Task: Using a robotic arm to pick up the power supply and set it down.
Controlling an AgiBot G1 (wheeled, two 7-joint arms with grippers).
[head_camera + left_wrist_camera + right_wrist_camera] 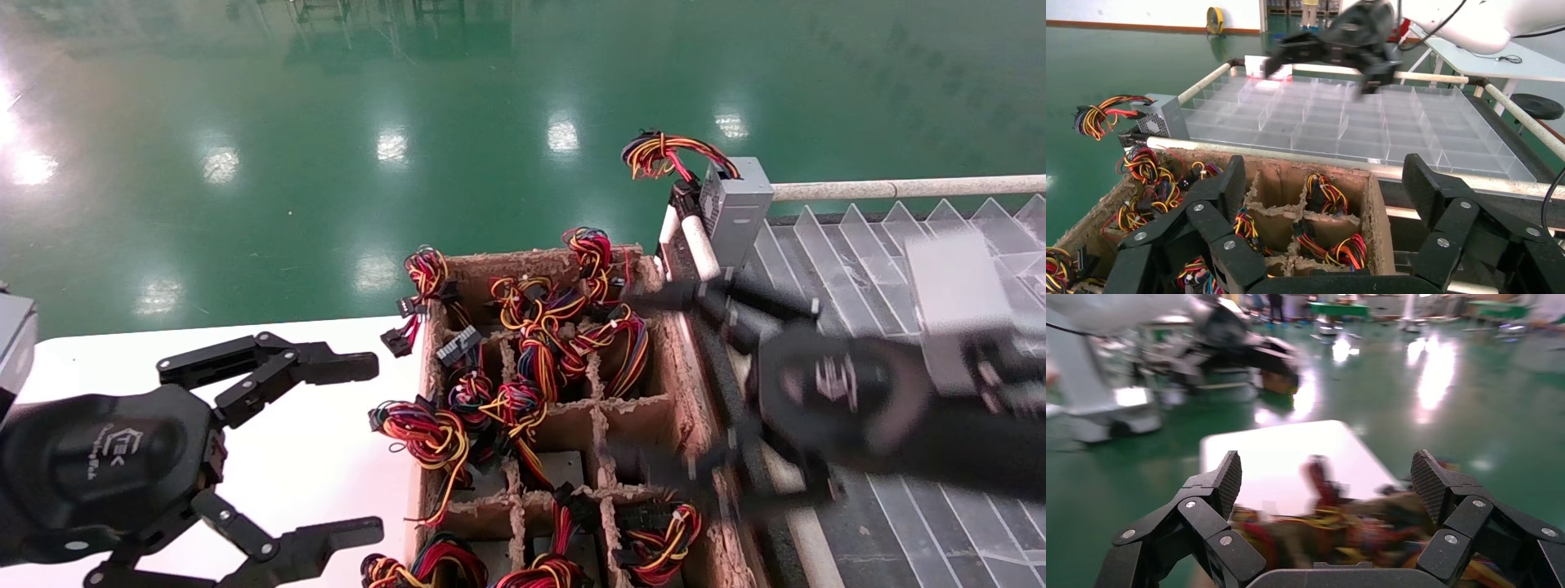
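While the left gripper (pixel 372 445) hangs idle over the white bench (pixel 327 457), its fingers (pixel 327 363) spread wide and holding nothing, the working arm is on the other side. Just beside the bench stands the cardboard box (pixel 666 343), its pulp cells packed with looped red, yellow and black wire bundles (pixel 425 433); several cells nearer the robot hold supplies.

Over the box's right edge hangs the right gripper (pixel 686 384), smeared with motion in the head view. Its own wrist view shows the fingers (pixel 1428 484) released, wide apart with nothing between them, the blurred tangle of wires below and the bench beyond.

Farther off, the power supply (pixel 739 208) stands at the far-left corner of the clear divider tray (pixel 899 237), just past the far corner of the box. It seems to lean against the tray's rail (pixel 899 188) rather than lie flat in a compartment, with its wire loop (pixel 662 155) arching out over the green floor (pixel 327 122).

Judging by that pose, the main risk is the supply tipping: its cable bundle hangs outward and could pull it off the tray's edge, or a passing finger could snag the loop. The arm's speed adds to this, and a sweep low over the box might also catch the loose bundles sticking up there.
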